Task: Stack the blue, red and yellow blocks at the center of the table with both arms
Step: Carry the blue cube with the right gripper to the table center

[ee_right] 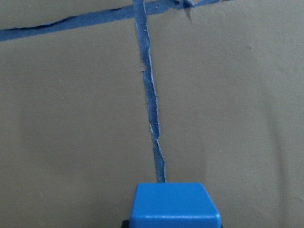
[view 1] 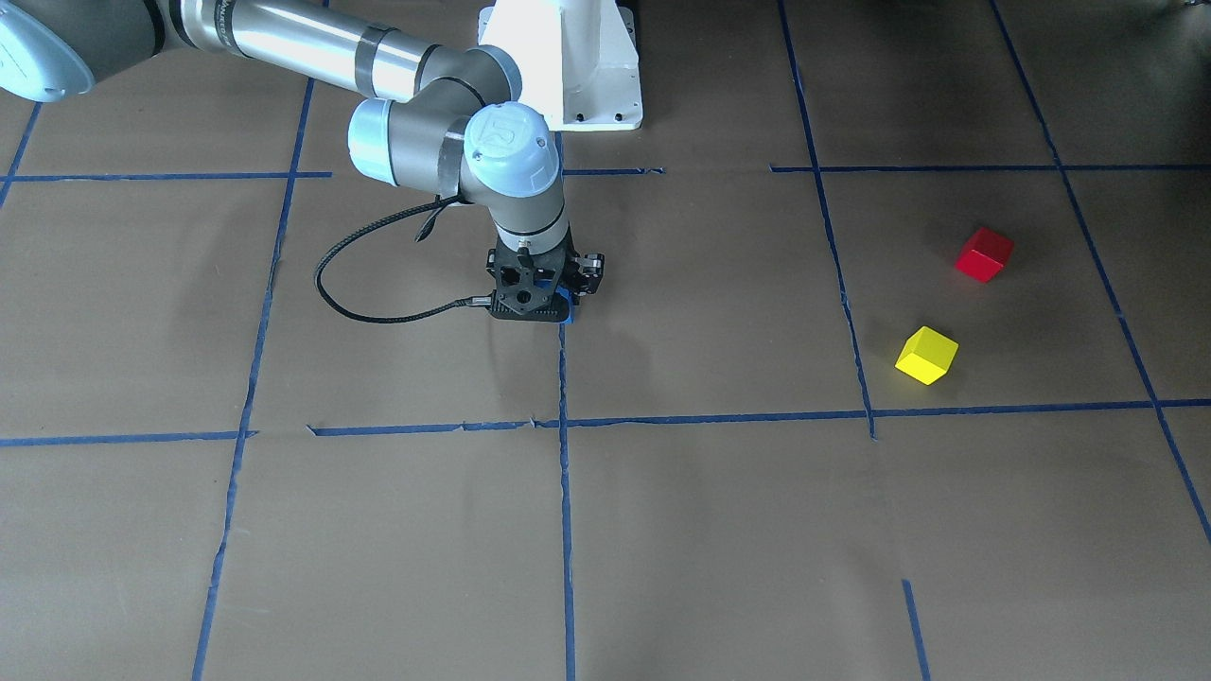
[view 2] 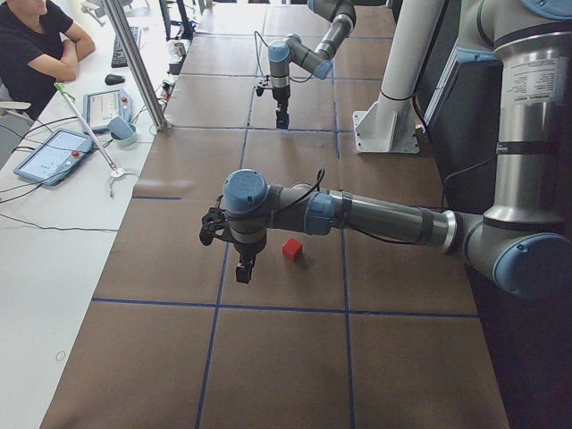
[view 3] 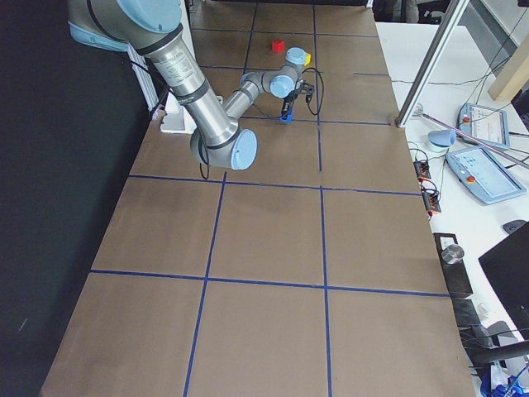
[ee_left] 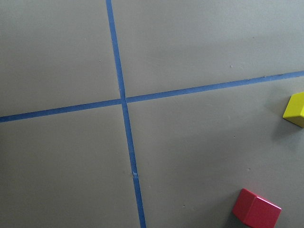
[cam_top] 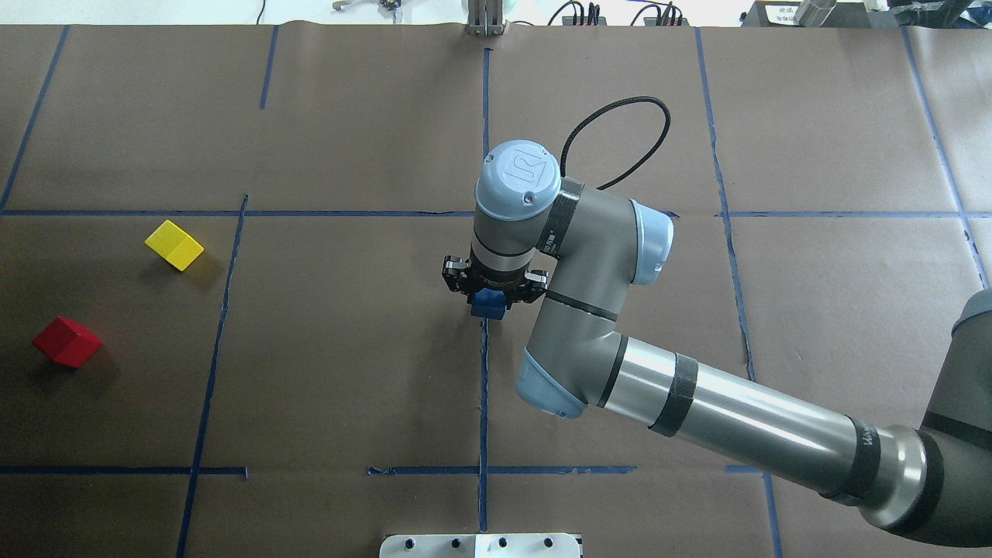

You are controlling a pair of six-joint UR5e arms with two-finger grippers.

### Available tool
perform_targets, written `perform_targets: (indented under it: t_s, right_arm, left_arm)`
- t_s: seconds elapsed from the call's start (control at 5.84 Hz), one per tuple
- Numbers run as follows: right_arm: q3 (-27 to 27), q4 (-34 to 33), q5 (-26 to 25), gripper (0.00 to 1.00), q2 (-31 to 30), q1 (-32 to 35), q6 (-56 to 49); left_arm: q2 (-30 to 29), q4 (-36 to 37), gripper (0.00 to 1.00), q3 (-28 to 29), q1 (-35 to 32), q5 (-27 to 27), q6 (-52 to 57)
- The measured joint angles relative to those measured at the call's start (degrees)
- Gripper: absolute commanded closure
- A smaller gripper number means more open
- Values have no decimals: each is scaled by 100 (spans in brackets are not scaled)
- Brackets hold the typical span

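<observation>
My right gripper [cam_top: 490,301] is shut on the blue block [cam_top: 489,304] and holds it low over the centre tape line; I cannot tell if it touches the table. The block also shows in the right wrist view [ee_right: 173,204]. The red block [cam_top: 67,341] and the yellow block [cam_top: 173,245] lie apart on the table far out on my left side. My left gripper [view 2: 243,271] shows only in the exterior left view, raised near the red block [view 2: 292,249]; I cannot tell if it is open or shut. The left wrist view shows red [ee_left: 256,211] and yellow [ee_left: 295,109] from above.
Blue tape lines [cam_top: 483,403] divide the brown table into squares. The white robot base [view 1: 568,66] stands at the table's back edge. A cable loop [cam_top: 620,139] hangs off the right wrist. An operator [view 2: 36,45], tablets and a metal pole [view 2: 134,63] are at the far side.
</observation>
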Motion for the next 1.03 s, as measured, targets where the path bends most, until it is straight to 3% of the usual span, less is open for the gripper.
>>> perform_targets:
  t_s: [0.17,0.34,0.51,0.69,1.03]
  right_arm:
    - [-38,-1,-88,83,33,-50,-82]
    - [-66,-5,-169,67,45,-98,-211]
    - [-74,-7,-207,25,47,-127,-278]
    - [-80,-7,-234,0,48,-146,-305]
    - [-77,-7,-270,0,62,-154,-403]
  left_arm:
    - [6,-1,0,-4,-1,-4,-2]
    - [13,-1,0,-6,-1,-9,-2]
    - [16,-2,0,-8,-1,-13,-2]
    - [19,-1,0,-22,-1,-15,-5]
    - [19,-1,0,-45,-1,-15,-4]
